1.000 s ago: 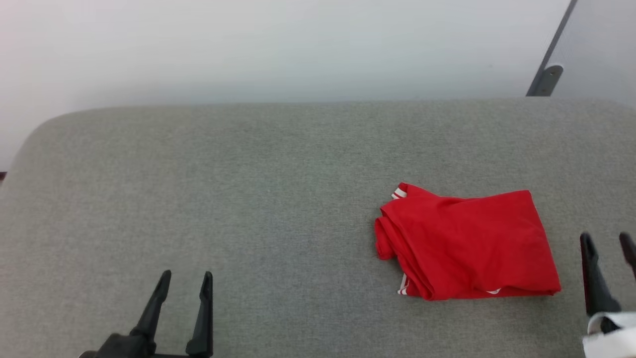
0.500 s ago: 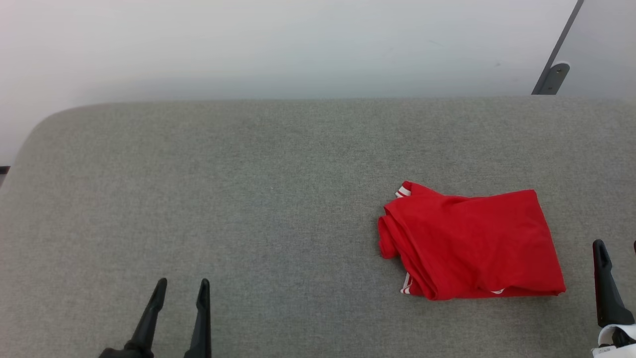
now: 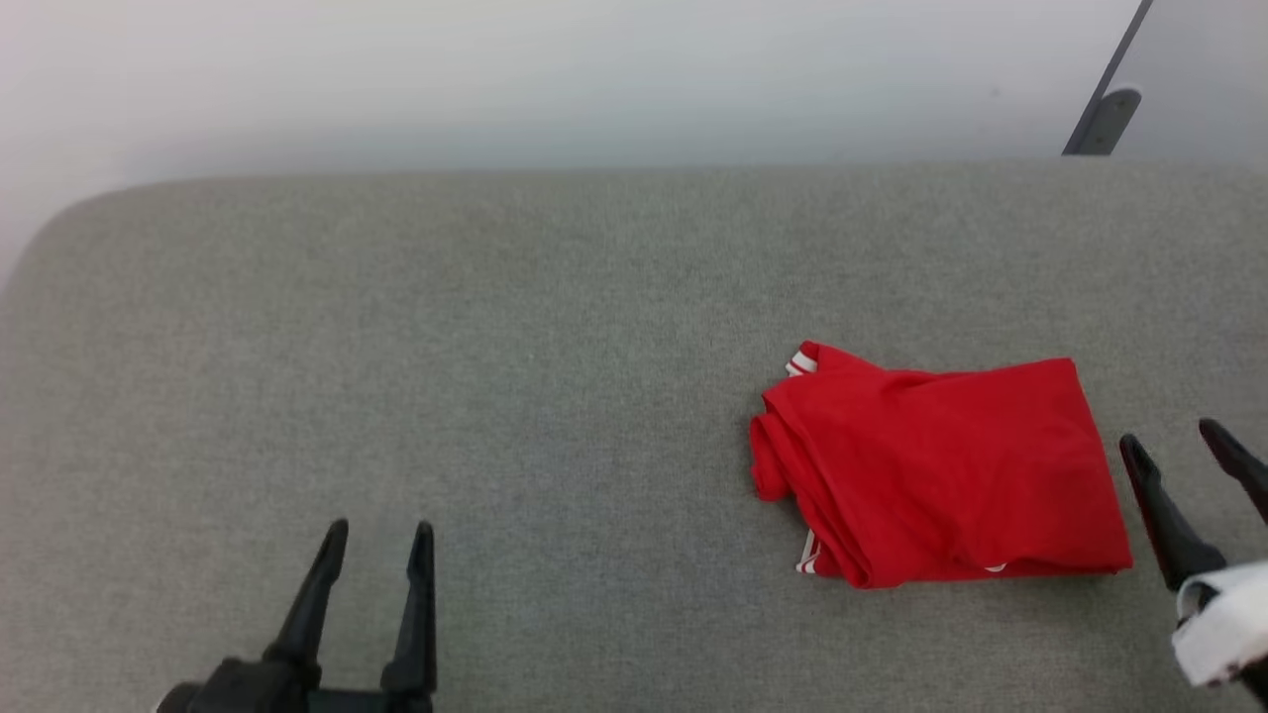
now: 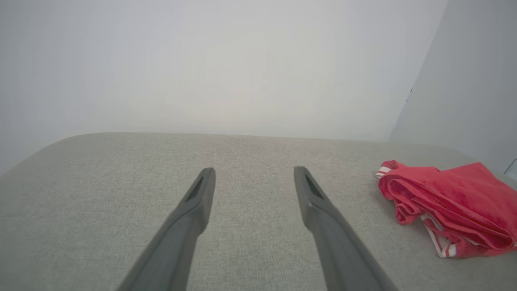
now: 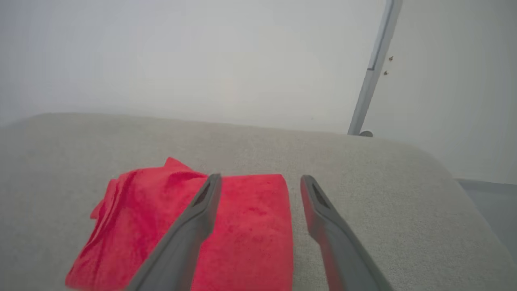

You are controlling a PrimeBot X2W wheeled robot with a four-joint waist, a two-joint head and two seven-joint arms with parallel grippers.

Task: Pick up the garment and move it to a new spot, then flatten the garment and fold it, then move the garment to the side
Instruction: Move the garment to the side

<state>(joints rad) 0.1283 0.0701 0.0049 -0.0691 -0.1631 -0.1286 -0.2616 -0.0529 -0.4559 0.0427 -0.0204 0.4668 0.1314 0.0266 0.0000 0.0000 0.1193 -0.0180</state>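
Bare test room: grey upholstered surface (image 3: pixel 495 327), plain white wall (image 3: pixel 594 79).

Garment (image 3: pixel 941 475) on counter (image 3: pixel 495 347), R of centre.
Right gripper (image 3: pixel 1170 434) just beside garment's R edge, prob. not touching; left gripper (image 3: pixel 381 527) well apart, near-L over counter. Wall (image 3: pixel 594 79) behind counter; post (image 3: pixel 1100 124) at far R, by back edge.

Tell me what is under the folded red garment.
The garment lies on the grey fabric surface, which shows all around it. Striped trim peeks from its lower folds; anything else beneath is covered.
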